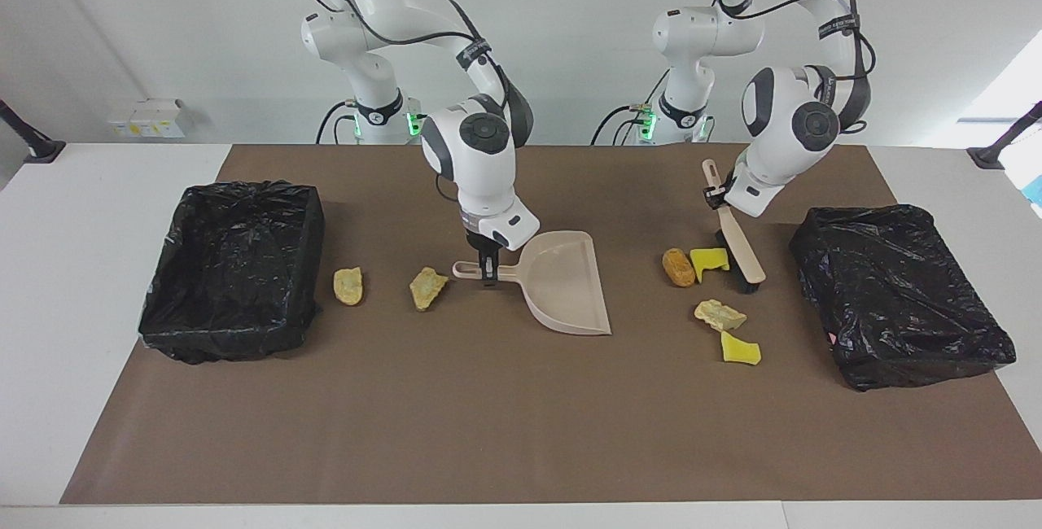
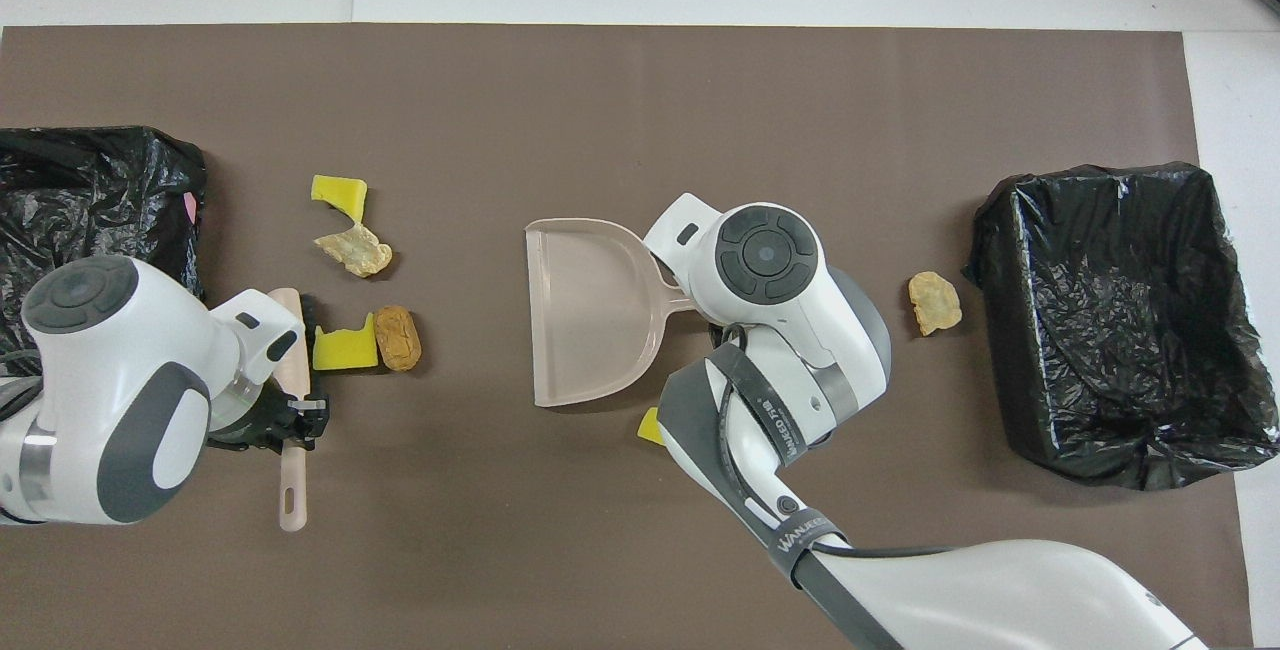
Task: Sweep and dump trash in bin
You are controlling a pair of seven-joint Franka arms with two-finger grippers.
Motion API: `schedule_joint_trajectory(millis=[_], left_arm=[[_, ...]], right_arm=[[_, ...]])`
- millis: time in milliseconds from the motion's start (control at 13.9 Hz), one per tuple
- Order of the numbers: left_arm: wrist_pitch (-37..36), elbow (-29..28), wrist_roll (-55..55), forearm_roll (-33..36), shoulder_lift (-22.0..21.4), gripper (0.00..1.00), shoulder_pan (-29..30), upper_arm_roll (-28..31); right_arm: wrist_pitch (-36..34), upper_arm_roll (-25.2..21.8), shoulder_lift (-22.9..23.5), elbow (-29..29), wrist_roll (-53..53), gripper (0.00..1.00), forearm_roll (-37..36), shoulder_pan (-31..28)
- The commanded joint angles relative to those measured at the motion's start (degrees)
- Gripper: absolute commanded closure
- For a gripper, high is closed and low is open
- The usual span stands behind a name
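At centre frame, the right gripper (image 1: 487,268) clamps the beige plastic dustpan (image 1: 566,285) by its handle. At right, the left gripper (image 1: 716,198) grips the beige bristle brush (image 1: 737,248) touching a yellow sponge scrap (image 1: 708,260); other scraps lie scattered across the brown mat (image 1: 521,423).

1. The right arm enters at the upper left of the facing view and bends down to centre frame; its wrist points straight down.
2. The right claw (image 1: 487,267) is low, fingers clamped on the dustpan handle.
3. The left arm descends at the upper right, wrist angled down toward frame centre.
4. The left claw (image 1: 716,197) is clamped tight.
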Motion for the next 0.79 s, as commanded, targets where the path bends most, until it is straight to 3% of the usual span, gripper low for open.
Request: schedule_joint_trajectory(millis=[0, 215, 431, 718], left_arm=[[1.77, -1.12, -7.08, 0.1, 0.37, 1.0, -7.58, 0.38], [1.85, 0.2, -10.08, -5.07, 0.64, 1.0, -13.56, 0.29], [3.25, 5.1, -15.53, -9.73, 3.26, 1.0, -19.89, 0.29], [2.04, 10.38, -16.69, -11.51, 5.29, 1.0, -25.36, 0.2]], right_arm=[[0.86, 0.56, 0.95, -0.02, 0.04, 1.0, 1.01, -0.09], [1.74, 0.48, 1.39, 0.59, 1.46, 1.0, 0.75, 0.17], [1.56, 0.48, 1.39, 0.59, 2.07, 1.0, 0.75, 0.44], [1.56, 0.48, 1.39, 0.59, 2.42, 1.0, 0.83, 0.52]])
